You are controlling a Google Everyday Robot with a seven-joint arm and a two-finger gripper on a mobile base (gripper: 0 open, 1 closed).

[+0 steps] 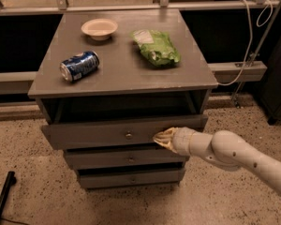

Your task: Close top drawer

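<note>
dim warm light from above | top drawer (93,135) cavity shadowed | jaws on its front, pale

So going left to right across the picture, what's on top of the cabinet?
Can → bowl → green bag. Lower down, the pincer is at the front of the top drawer, right of its knob.

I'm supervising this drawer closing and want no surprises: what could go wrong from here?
The tool touches the top drawer front, right of the knob; an off-centre push may skew and jam it. The soda can lies on its side on the cabinet top; a hard shut might roll it.
</note>
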